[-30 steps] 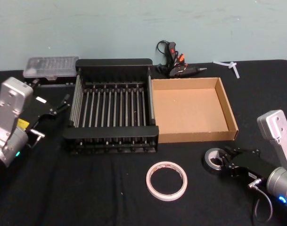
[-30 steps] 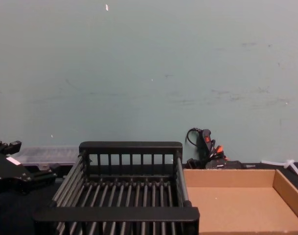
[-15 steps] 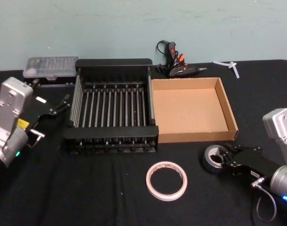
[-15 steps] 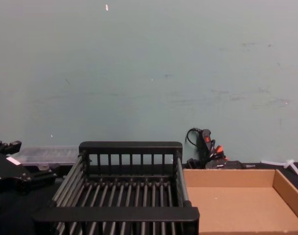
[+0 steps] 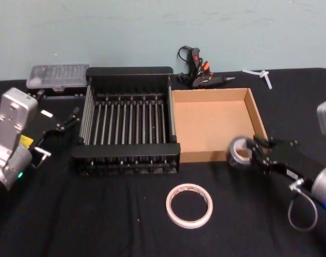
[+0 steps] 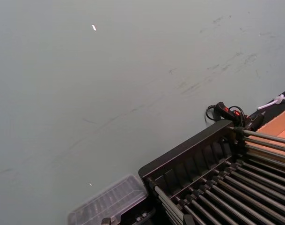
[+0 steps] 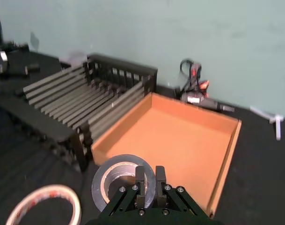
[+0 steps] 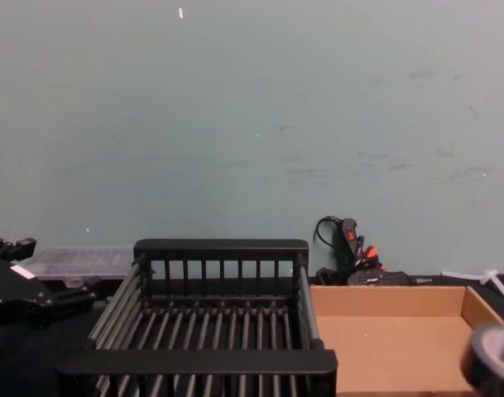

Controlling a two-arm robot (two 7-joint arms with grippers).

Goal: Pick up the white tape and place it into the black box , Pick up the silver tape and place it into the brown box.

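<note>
Right gripper (image 7: 147,180), fingers clamped through the silver tape (image 7: 118,180), holds it lifted at the brown box (image 5: 216,124) near-right corner; advise clearing the low wall, then releasing low over the floor.

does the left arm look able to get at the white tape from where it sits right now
Probably yes. The white tape lies flat on open cloth in front of the black box, nothing on or against it. The left gripper sits beside the box's left wall, and the path round its front corner looks free.
</note>
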